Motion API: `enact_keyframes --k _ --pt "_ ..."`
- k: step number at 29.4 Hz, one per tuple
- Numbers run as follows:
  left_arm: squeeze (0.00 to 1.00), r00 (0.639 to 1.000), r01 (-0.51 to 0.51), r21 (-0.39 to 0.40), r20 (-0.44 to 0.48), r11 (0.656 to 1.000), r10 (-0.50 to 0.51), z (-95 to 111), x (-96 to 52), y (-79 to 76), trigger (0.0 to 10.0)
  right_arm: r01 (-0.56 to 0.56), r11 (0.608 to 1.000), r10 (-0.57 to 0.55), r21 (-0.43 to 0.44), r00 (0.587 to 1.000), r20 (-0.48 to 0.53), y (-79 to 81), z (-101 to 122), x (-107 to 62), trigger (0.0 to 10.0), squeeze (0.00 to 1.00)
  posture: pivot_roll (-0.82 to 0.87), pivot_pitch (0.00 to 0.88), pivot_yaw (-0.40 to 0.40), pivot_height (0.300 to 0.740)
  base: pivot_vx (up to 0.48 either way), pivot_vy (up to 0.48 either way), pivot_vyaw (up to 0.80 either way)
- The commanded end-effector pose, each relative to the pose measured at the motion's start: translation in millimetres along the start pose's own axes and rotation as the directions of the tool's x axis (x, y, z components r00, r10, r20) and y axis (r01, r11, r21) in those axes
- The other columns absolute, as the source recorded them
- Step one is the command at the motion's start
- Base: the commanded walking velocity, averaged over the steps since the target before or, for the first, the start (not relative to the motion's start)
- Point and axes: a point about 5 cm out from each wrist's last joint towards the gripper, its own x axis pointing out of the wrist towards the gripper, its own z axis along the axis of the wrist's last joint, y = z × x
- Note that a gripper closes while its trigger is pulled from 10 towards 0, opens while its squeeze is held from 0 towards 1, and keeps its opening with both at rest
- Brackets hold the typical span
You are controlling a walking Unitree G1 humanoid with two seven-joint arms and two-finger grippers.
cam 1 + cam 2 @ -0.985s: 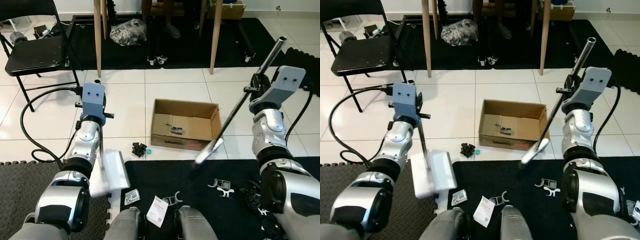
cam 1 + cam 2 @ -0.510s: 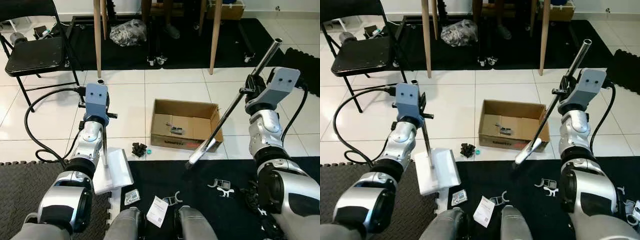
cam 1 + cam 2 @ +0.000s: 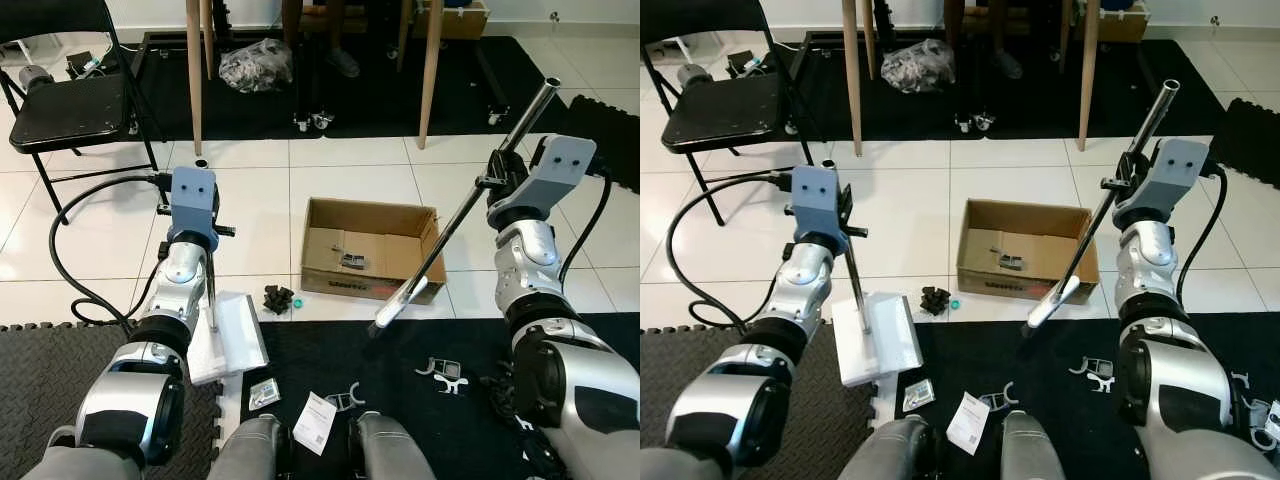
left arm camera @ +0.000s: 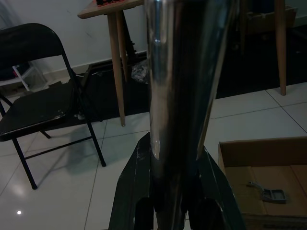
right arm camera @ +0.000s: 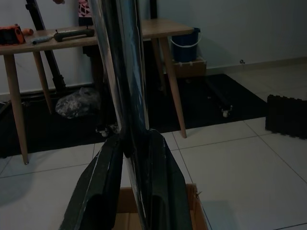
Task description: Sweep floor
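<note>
My left gripper [image 3: 204, 243] is shut on the thin metal handle [image 3: 211, 295] of a white dustpan [image 3: 230, 338], which lies on the tiles at the edge of the black mat. My right gripper [image 3: 494, 184] is shut on a silver broom pole [image 3: 455, 212] that slants down to the left, with its lower end [image 3: 385, 318] at the mat edge in front of a cardboard box [image 3: 370, 252]. In the wrist views each pole runs between the black fingers [image 4: 136, 191] [image 5: 103, 184]. A small black debris pile [image 3: 278, 298] lies between dustpan and box.
Plastic bits [image 3: 441, 372], a packet [image 3: 264, 393] and a paper tag [image 3: 316, 422] lie on the black mat [image 3: 440, 340]. A black cable [image 3: 60, 270] loops at left by a folding chair [image 3: 65, 105]. Wooden table legs [image 3: 195, 75] and a bag [image 3: 257, 62] stand behind.
The dustpan has swung from a raised, blurred tilt to lying flatter on the floor, with its handle more upright. The broom pole's lower end has shifted slightly left.
</note>
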Motion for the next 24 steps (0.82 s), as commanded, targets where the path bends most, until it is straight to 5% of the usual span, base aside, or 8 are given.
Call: enact_keyframes --k 1,6,24 --pt "0.00 0.998 0.011 0.005 0.059 1.000 -0.011 10.3 2.9 -2.8 10.0 -0.006 1.000 0.005 0.010 1.000 0.020 2.8 3.8 2.5 10.0 0.00 -0.02 0.049 0.030 0.740 0.000 0.000 0.00" --pt "0.00 0.998 0.007 0.006 0.059 1.000 -0.007 10.3 2.9 -2.3 10.0 -0.007 1.000 0.007 0.008 1.000 0.014 3.0 2.5 1.9 10.0 0.00 -0.02 0.049 0.028 0.740 0.000 0.000 0.00" --pt "0.00 0.998 0.001 0.013 0.065 1.000 -0.002 11.2 3.1 -0.9 10.0 -0.012 1.000 0.012 0.009 1.000 0.012 4.0 2.8 2.6 10.0 0.00 -0.02 0.049 0.026 0.740 -0.318 0.000 0.00"
